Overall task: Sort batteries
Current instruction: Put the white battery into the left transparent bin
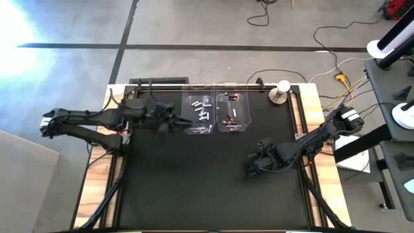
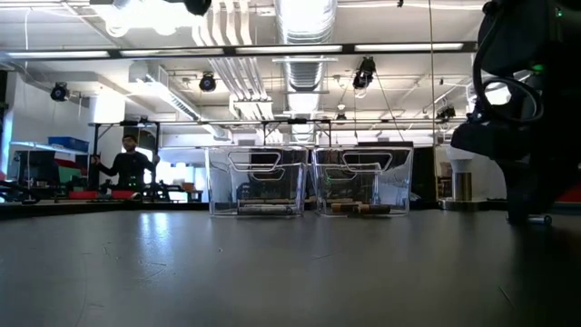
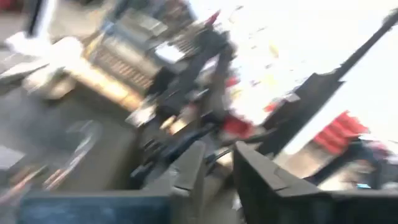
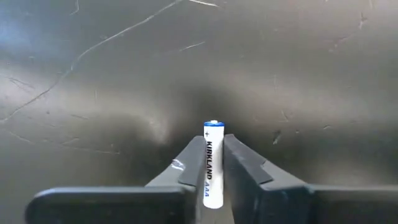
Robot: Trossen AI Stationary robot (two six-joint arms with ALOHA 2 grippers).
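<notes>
My right hand [image 4: 213,180] pinches a white cylindrical AAA battery with a blue tip [image 4: 212,163], low over bare black desk [image 1: 194,188], open mat on every side. The two clear rectangular plastic bins [image 1: 215,113] lie at eleven o'clock, side by side. My left hand [image 1: 173,120], fingers slightly parted, hangs beside the bins' nine o'clock edge.

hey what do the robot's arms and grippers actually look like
Two dark, nearly black jointed arms, each with a white-capped joint near its base. The right gripper has two flat, dark wedge-shaped fingers on a dark crossbar. The left gripper looks alike, though blurred.
</notes>
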